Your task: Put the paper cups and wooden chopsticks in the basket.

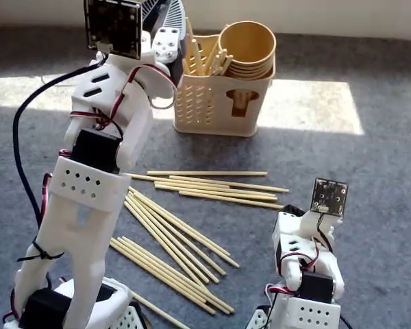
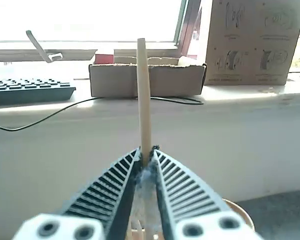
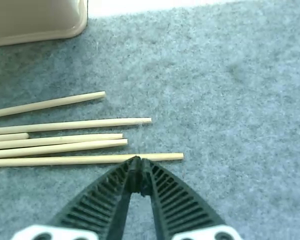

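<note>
Pinching one chopstick [image 2: 144, 100] – lower end hidden – are L fingers [image 2: 112, 192]; R fingers [image 3: 167, 197] closed.

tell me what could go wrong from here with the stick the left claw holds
1. The left claw pinches the chopstick only at its tips, so it may pivot or slip and miss the basket.
2. The paper cups fill much of the basket; the stick could catch on their rim.
3. The right claw sits shut at a loose chopstick and might roll it away.
</note>
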Controlling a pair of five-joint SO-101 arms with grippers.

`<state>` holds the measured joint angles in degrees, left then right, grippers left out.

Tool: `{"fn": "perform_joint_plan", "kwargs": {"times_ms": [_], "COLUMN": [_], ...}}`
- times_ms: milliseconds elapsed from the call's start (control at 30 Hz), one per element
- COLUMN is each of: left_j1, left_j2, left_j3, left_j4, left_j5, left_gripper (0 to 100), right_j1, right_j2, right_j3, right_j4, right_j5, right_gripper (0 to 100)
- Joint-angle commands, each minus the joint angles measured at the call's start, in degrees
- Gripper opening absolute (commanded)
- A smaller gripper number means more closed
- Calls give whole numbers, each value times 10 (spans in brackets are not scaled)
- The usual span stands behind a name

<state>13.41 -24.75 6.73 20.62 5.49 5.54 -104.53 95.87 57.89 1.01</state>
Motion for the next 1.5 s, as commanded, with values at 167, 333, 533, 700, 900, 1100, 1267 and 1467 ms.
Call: {"fn": "perform_joint_plan", "kwargs": {"times_ms": [167, 333, 533, 700, 900, 1100, 1267, 1467], "left_j1": [8, 7, -15, -39, -47, -48, -48, -55], "left_j2": [1, 86, 174, 202, 198, 198, 196, 196], "left_j3": [-31, -87, -143, -141, -116, -116, -119, -146], "left_j4": [-100, -100, -98, -89, -12, 52, 76, 144], "left_j5": [6, 6, 6, 7, 7, 7, 6, 4], "left_gripper": [7, 7, 7, 7, 56, 95, 95, 95], "right_j1": [6, 6, 6, 6, 6, 6, 6, 6], "right_j2": [-7, -7, -7, -7, -7, -7, -7, -7], "right_j3": [68, 68, 68, 68, 68, 68, 68, 68], "right_j4": [3, 3, 3, 3, 3, 3, 3, 3], "right_j5": [-3, -3, -3, -3, -3, -3, -3, -3], "right_gripper": [6, 6, 6, 6, 6, 6, 6, 6]}}
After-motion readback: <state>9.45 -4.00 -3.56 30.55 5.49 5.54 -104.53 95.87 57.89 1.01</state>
